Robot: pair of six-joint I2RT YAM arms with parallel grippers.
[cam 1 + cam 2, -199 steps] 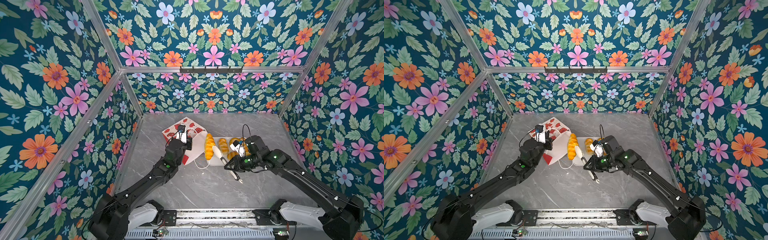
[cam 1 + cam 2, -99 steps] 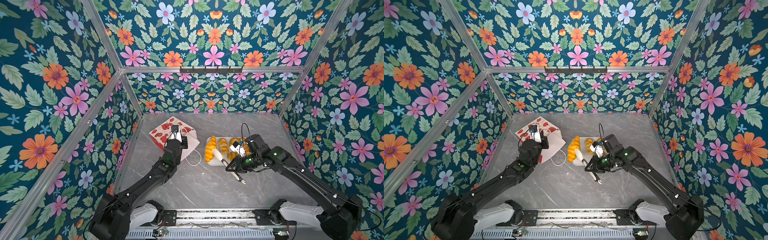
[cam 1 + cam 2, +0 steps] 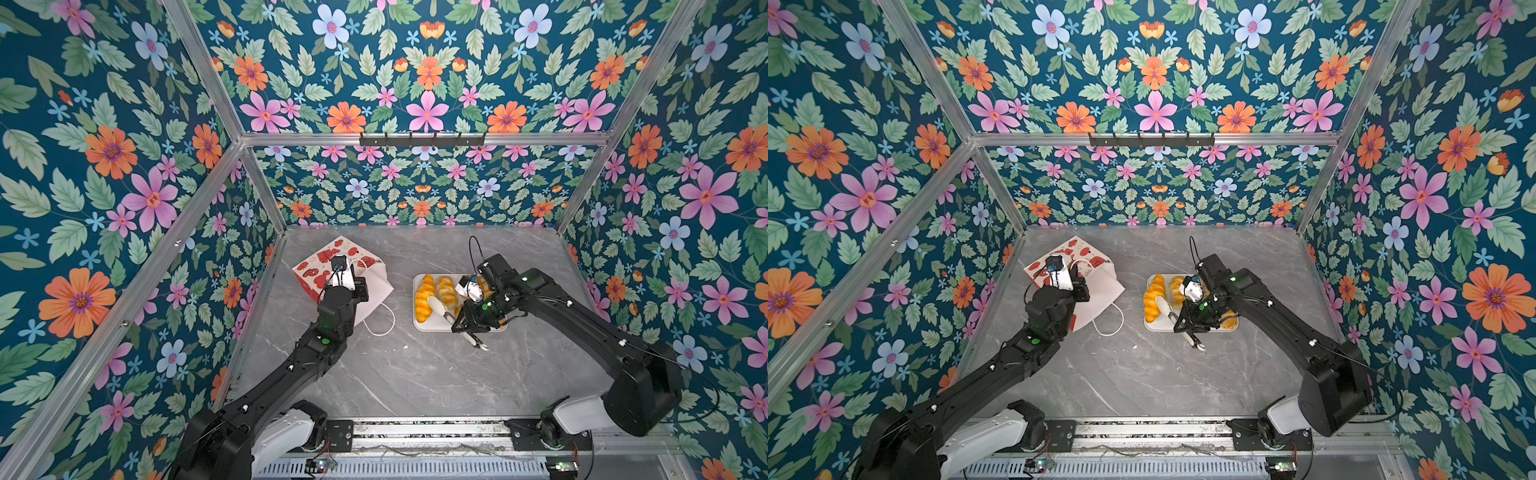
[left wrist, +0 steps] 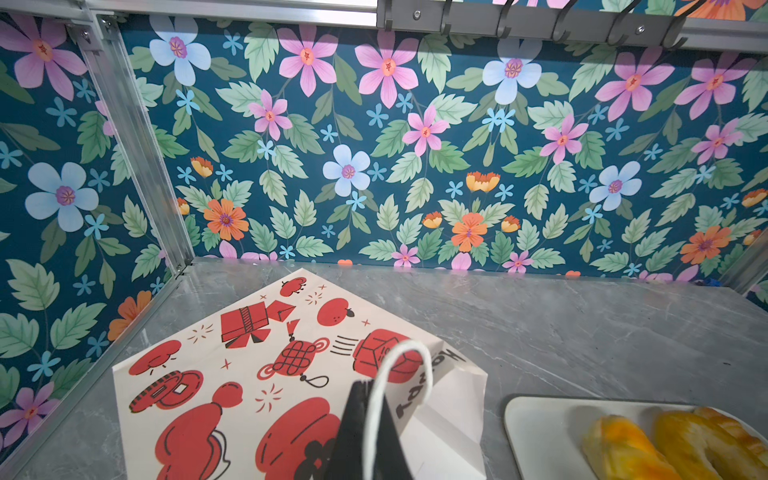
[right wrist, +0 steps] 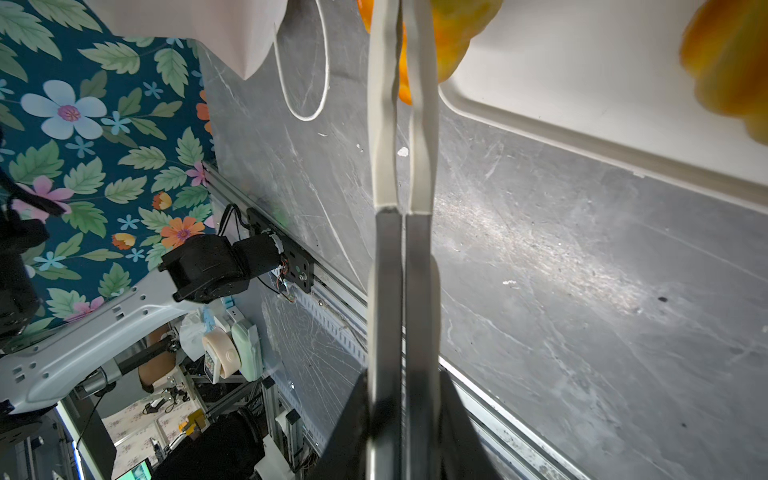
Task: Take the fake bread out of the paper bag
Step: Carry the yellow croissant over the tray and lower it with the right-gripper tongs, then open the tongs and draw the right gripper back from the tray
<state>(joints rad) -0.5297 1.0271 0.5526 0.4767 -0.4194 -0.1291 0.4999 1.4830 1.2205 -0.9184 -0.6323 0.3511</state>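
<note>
Floral-walled booth, grey marbled bench (image 3: 415, 382); paper bag (image 3: 318, 262) laid flat near bench's rear-left corner, mouth turned toward centre; left gripper (image 3: 360, 288) pressed together on bag's cord handle (image 4: 409, 349); fake bread (image 3: 424, 297) seen on white tray (image 3: 420, 326) right of centre, count hidden by arm; right gripper (image 3: 464, 325) clamped on tongs (image 3: 437, 306), tips nearly closed over tray, nothing pinched; emptying judged done, bag judged set aside; next: handle to be released, tongs lifted clear without pastries being nudged.
</note>
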